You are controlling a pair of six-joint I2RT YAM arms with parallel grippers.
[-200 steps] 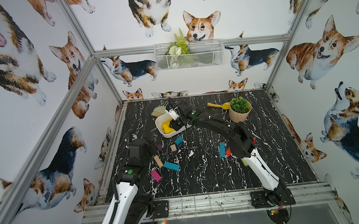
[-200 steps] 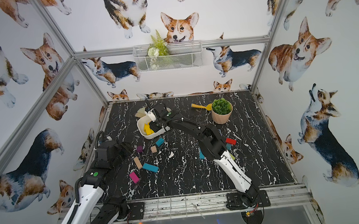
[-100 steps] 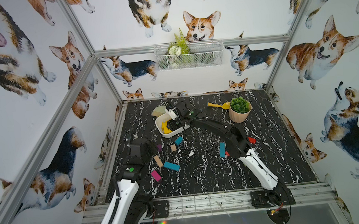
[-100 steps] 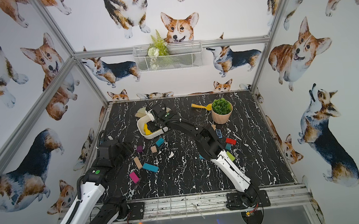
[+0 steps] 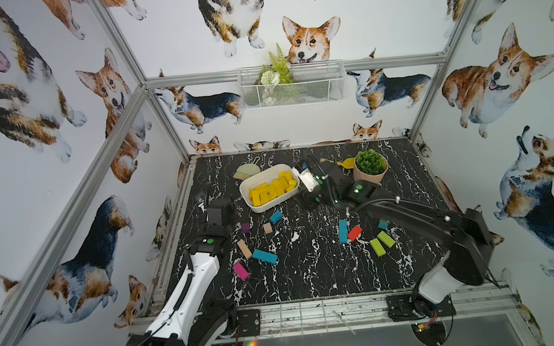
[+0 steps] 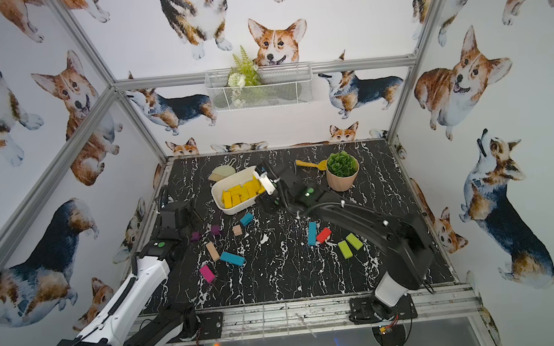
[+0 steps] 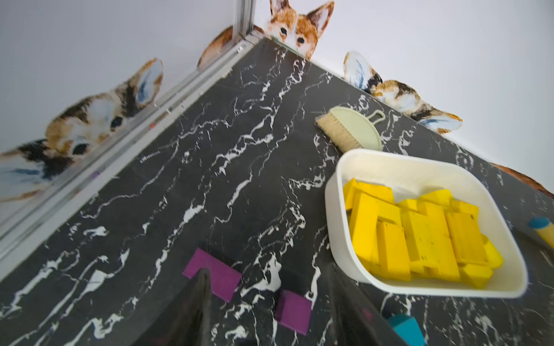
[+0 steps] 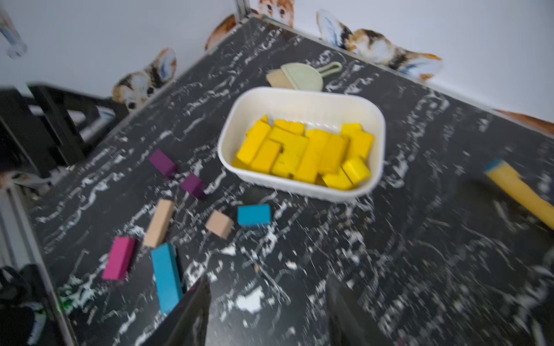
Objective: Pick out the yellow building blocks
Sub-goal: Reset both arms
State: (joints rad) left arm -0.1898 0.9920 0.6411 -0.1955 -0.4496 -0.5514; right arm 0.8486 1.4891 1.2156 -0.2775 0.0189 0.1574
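Note:
The yellow building blocks (image 5: 272, 191) (image 6: 242, 191) (image 7: 419, 236) (image 8: 305, 152) lie heaped in a white tub (image 5: 242, 189) (image 8: 299, 91) at the back of the table. My right gripper (image 5: 306, 200) (image 6: 264, 201) (image 8: 268, 287) hovers just off the tub's right end, open, with only bare table between its fingers. My left gripper (image 5: 225, 214) (image 6: 187, 217) (image 7: 266, 284) sits low to the tub's front left, open and holding nothing. Below it lie a purple bar (image 7: 212, 277) and a purple cube (image 7: 292, 311).
Blue (image 5: 264, 256), pink (image 5: 240, 270), tan (image 5: 244, 249), red (image 5: 354, 232) and lime-green (image 5: 382, 243) blocks are scattered over the front half. A potted plant (image 5: 370, 167), a yellow scoop (image 5: 341, 163) (image 8: 521, 191) and a hand brush (image 5: 247, 171) stand near the back wall.
My right gripper has drawn back from above the tub to its right end and its jaws have opened. The left arm has moved a little toward the back wall.

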